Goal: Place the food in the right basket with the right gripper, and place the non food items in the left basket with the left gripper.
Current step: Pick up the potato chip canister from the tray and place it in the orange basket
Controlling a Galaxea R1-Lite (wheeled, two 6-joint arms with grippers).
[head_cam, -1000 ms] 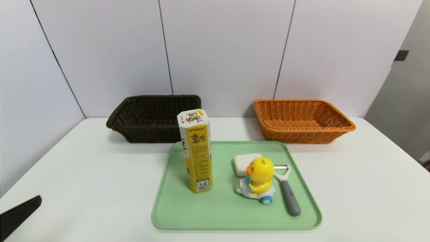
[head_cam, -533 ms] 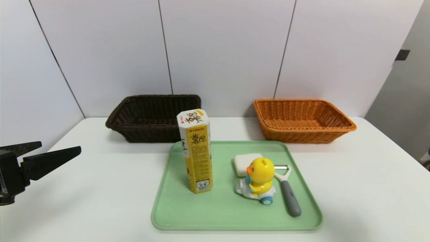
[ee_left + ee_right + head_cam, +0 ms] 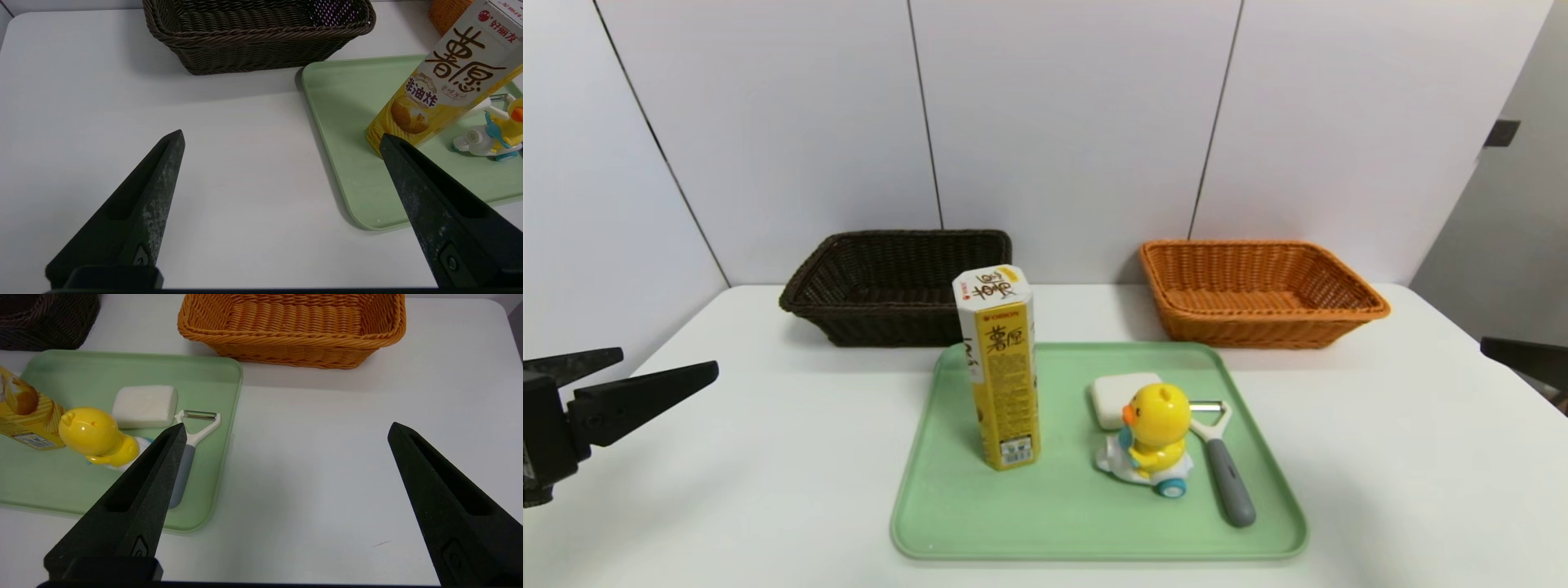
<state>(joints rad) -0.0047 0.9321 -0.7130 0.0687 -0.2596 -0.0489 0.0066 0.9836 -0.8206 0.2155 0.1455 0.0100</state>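
Two wicker baskets stand at the back of the white worktop (image 3: pixel 768 457): dark brown basket (image 3: pixel 894 286) left, orange basket (image 3: pixel 1258 291) right. Before them a green tray (image 3: pixel 1054 523) holds an upright yellow snack box (image 3: pixel 999 380), yellow duck toy (image 3: pixel 1153 438), white soap bar (image 3: pixel 1115 396) and grey-handled peeler (image 3: pixel 1221 457). Left gripper (image 3: pixel 658 367) and right gripper (image 3: pixel 286 430) hover at either edge, fingers released, empty.
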